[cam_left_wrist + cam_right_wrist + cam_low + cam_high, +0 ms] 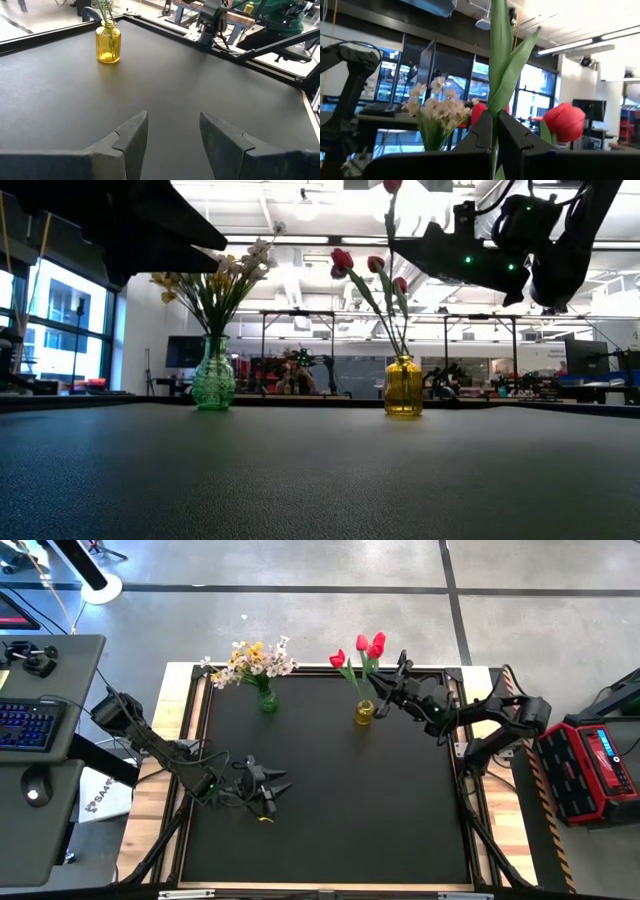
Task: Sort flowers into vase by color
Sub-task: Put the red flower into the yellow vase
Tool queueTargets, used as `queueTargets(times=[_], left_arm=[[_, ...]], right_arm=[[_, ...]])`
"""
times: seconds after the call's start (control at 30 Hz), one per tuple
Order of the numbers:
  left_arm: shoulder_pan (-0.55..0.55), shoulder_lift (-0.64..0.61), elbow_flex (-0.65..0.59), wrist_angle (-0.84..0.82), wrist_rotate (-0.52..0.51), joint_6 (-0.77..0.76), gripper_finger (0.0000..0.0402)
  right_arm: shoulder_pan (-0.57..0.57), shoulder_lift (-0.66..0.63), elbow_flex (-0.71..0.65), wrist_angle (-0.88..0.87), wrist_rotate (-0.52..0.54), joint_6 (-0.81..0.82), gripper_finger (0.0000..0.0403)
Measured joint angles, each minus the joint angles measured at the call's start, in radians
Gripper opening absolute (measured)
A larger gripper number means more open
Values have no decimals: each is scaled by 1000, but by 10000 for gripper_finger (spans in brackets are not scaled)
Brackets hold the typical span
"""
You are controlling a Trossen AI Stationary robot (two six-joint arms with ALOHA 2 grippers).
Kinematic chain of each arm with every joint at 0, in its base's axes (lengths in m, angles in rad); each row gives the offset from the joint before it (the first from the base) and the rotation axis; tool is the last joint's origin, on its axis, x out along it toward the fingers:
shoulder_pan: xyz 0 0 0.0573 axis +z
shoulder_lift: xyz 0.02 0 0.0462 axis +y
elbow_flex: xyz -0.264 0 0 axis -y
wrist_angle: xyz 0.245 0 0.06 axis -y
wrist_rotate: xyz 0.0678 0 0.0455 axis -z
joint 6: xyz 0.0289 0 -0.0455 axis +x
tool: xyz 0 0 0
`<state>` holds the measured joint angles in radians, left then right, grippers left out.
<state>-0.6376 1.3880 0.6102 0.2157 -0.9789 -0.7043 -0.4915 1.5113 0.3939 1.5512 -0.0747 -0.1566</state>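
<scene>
A yellow glass vase (364, 713) (403, 386) stands near the table's far edge and holds red tulips (338, 659) (342, 258). A green glass vase (267, 700) (213, 377) to its left holds yellow and white blossom sprays (255, 659). My right gripper (384, 690) (494, 119) hovers just right of and above the yellow vase, shut on one more red tulip (378, 643) (392, 185). My left gripper (281, 785) (172, 127) is open, low over bare table near the left middle, touching nothing. My right gripper pinches the tulip's thin green stem (493, 131) between its two fingers, below the long leaves (501, 60). The fingers lie across the stem, coming level from the table's right. The tulip stands about upright, its head above the gripper; where the stem's lower end sits does not show.
The black mat (340, 800) has a raised frame (195, 700) around it. A desk with a keyboard (28, 725) stands to the left and a red case (595, 765) to the right. The right arm's base (212, 17) sits partway along the table's right edge.
</scene>
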Motion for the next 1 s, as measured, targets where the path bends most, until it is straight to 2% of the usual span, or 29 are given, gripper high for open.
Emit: queueTargets(times=[0.47, 1.0], left_arm=[[-12, 0, 0, 0, 4, -5, 168], [-12, 0, 0, 0, 4, -9, 168]], right_arm=[[0, 0, 16, 15, 67, -43, 0], [47, -1, 18, -59, 38, -5, 0]])
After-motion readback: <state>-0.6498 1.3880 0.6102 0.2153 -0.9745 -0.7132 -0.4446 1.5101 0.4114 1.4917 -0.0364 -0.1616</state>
